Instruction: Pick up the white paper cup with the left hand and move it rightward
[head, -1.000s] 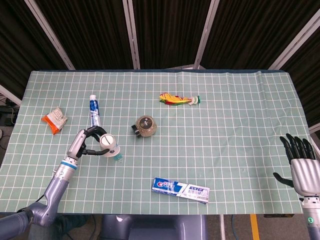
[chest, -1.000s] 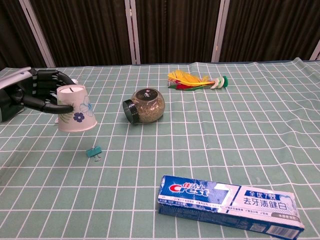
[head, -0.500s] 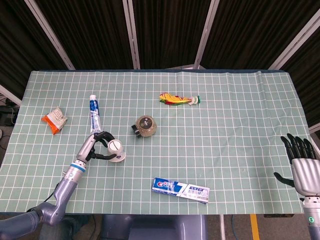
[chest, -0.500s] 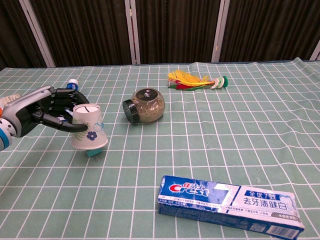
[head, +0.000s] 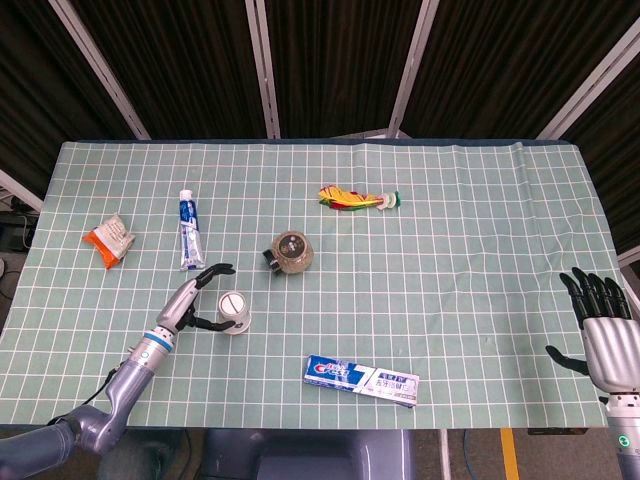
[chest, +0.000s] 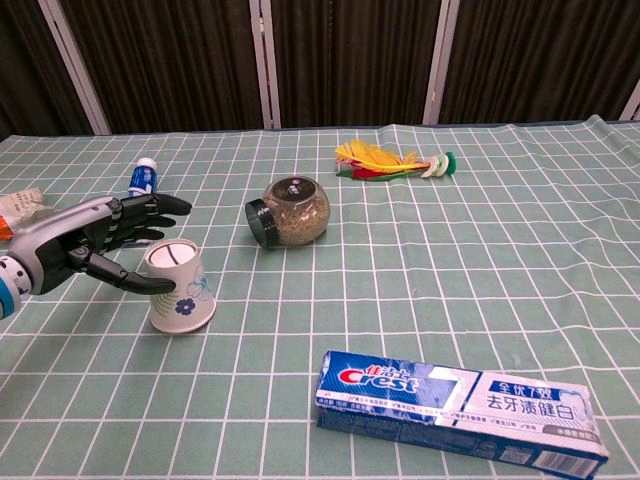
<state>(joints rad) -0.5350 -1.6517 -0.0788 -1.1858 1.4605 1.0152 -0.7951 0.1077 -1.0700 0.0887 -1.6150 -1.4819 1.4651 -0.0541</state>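
The white paper cup (head: 234, 312) (chest: 180, 296), printed with blue flowers, stands upside down on the green checked cloth, left of centre. My left hand (head: 195, 300) (chest: 92, 246) lies just to its left with the fingers spread and stretched out past the cup's far side, holding nothing. The thumb points at the cup's left side; whether it touches cannot be told. My right hand (head: 604, 335) hangs open over the table's front right corner, seen only in the head view.
A glass jar (head: 292, 251) (chest: 290, 210) lies on its side just behind and right of the cup. A Crest toothpaste box (head: 362, 377) (chest: 460, 402) is at the front. A toothpaste tube (head: 188, 228), a snack packet (head: 110, 240) and a feather shuttlecock (head: 355, 200) lie farther off.
The left hand lowered the cup, set it down, and spread its fingers off it. The small green clip is no longer visible. The right hand has not moved.
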